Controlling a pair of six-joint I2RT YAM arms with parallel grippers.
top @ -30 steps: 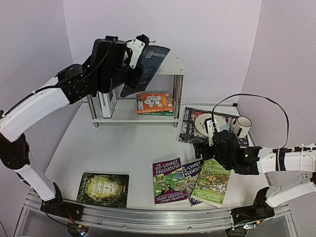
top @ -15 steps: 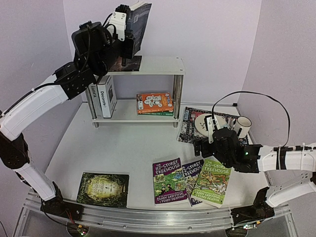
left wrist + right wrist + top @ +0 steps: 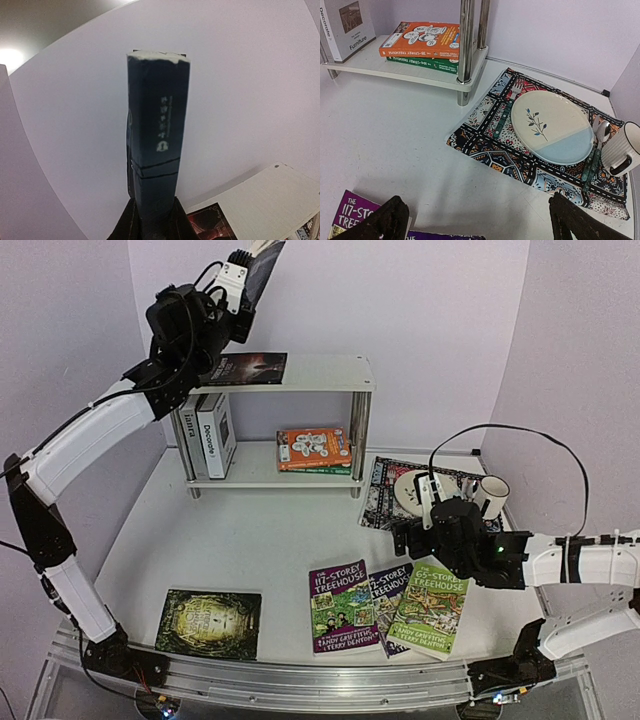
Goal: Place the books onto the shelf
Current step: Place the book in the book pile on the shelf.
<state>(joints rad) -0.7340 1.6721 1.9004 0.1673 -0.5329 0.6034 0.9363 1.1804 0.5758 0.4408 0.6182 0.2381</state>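
My left gripper (image 3: 243, 278) is raised high above the shelf (image 3: 330, 371), shut on a dark blue book (image 3: 262, 260) that stands upright, spine towards the wrist camera (image 3: 157, 140). A dark book (image 3: 250, 368) lies flat on the shelf's top board. On the lower board stand two white hardbacks (image 3: 207, 433), beside an orange book (image 3: 313, 447) stacked on a green one (image 3: 420, 61). Purple (image 3: 343, 605), blue (image 3: 388, 592) and green (image 3: 430, 608) Treehouse books and a dark green book (image 3: 210, 623) lie on the table. My right gripper (image 3: 477, 225) hovers open above the table near the purple book.
A patterned mat (image 3: 385, 495) lies right of the shelf, with a plate (image 3: 552, 127), cutlery and a ribbed white mug (image 3: 490, 495) on it. Chrome posts (image 3: 466, 45) hold up the shelf boards. Purple walls close in the back and both sides.
My left arm has lifted the dark blue book from in front of the shelf to above its top board, turning it upright. The right arm has barely moved.
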